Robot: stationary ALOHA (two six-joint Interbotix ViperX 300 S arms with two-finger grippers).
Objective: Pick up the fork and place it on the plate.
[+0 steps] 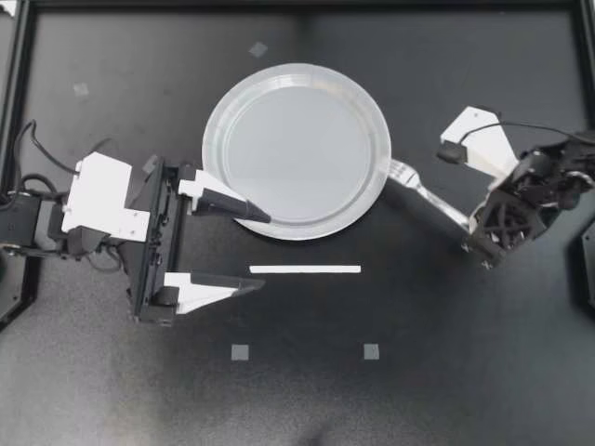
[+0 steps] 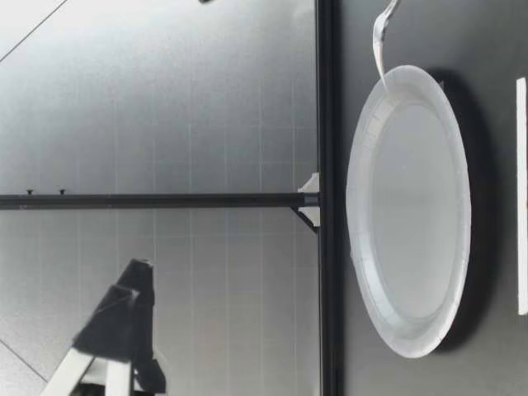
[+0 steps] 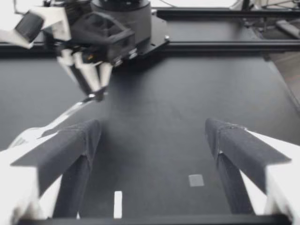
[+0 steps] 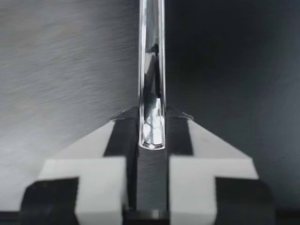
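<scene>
Your right gripper (image 1: 472,226) is clamped on the fork (image 1: 429,193) at the handle's end. The right wrist view shows this best: both fingers press the shiny handle (image 4: 151,70) from two sides, and it runs straight ahead of the gripper (image 4: 151,121). From above, the fork slants left and far from that grip. Its tines are at the right rim of the plate (image 1: 218,111) and the rest of it lies outside the plate.

Only the low view shows the fork's curved head (image 2: 380,37) raised off the table and coming down to the plate's rim (image 2: 363,148). You cannot tell there whether the two touch.

Your left gripper (image 1: 262,249) stands wide open with nothing between its fingers. Its far finger overlaps the plate's near-left rim from above. Its own camera shows the two dark pads (image 3: 70,145) spread apart over the mat, with the right gripper (image 3: 96,91) and the fork (image 3: 70,111) beyond them.

Count one fork, one plate, two grippers and one white strip (image 1: 305,269) just near of the plate. Two grey squares (image 1: 240,352) sit nearer still.
</scene>
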